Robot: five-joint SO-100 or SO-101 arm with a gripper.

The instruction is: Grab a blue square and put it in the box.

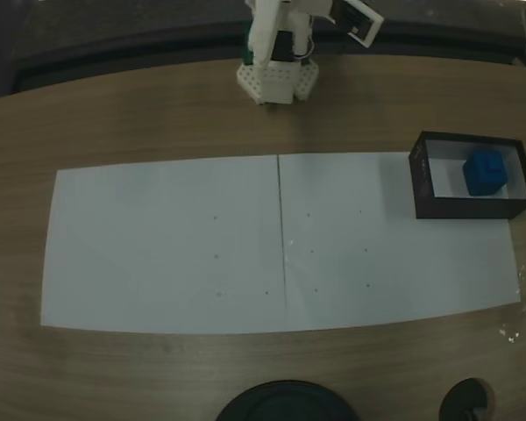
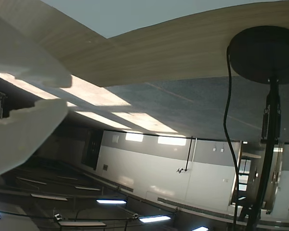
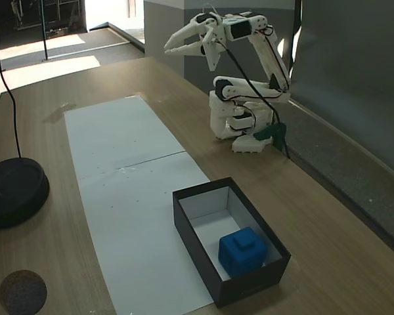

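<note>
Blue square: I see the blue square [image 3: 243, 251] lying inside the box [image 3: 196, 226], in the lower middle of the angled fixed view. Its raised stud faces up, and it rests toward the near end of the white floor, close to the right-hand wall. In the top-down fixed view the cube [image 1: 486, 173] sits in the right half of the box [image 1: 418, 184], at the right edge of the frame.

Gripper: my gripper [image 3: 167, 47] is raised in the upper middle of the angled fixed view, well apart from the box, with the arm folded back over its base [image 3: 235, 125]. The jaws stand slightly parted at the tips and hold nothing. In the wrist view the white fingers [image 2: 24, 130] enter from the left edge, and the lens looks across the room rather than at the table.

Stage: I judge the placement done, since the cube is fully below the box rim and free of the fingers.

How I would finish well: keep the arm high and tucked over its base, away from the box walls and the white paper sheets [image 3: 128, 177]. I would avoid any sweep toward the lower right of the angled view, where a low pass could knock the box.

Other items: a black round stand base [image 3: 13, 190] with its cable sits at the left edge, clear of the arm.
</note>
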